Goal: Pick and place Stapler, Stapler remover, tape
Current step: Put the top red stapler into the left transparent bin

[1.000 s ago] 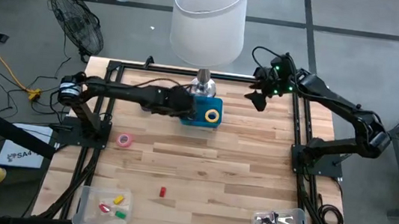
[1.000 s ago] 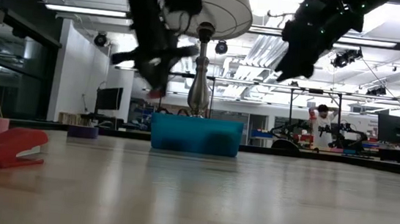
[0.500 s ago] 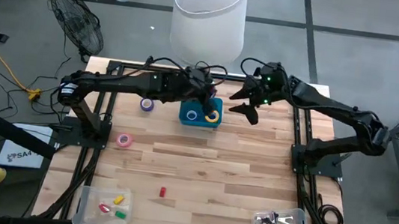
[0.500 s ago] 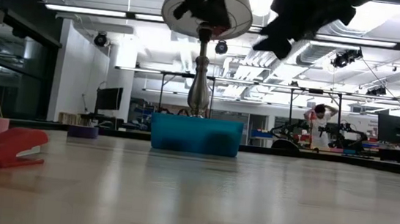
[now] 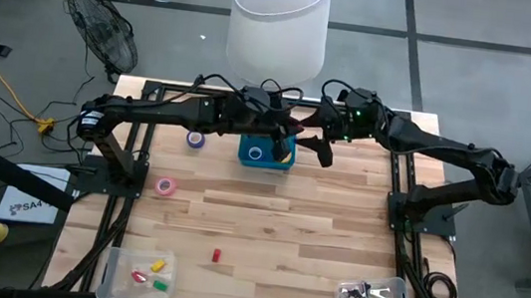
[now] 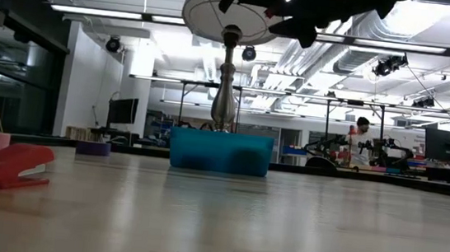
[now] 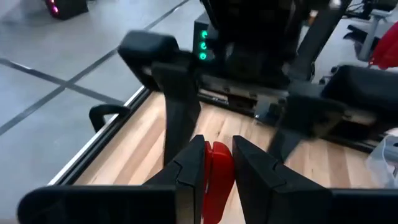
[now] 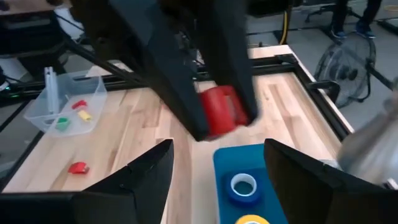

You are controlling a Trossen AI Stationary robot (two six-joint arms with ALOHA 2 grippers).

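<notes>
The left gripper (image 7: 214, 168) squeezes a small red stapler remover (image 8: 219, 111) over the blue bin (image 5: 267, 152). It looks light, hard and smooth, so its middle is the best place to hold. The right gripper (image 8: 217, 186) waits partly open nearby. The wooden table (image 5: 317, 225) looks flat, in a big room.

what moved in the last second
The left pincer, shut on a red stapler, swung from left of the blue bin to above it. The right pincer, open, came in from just right of the bin to meet it. The tape rolls and corner trays stayed put.
</notes>
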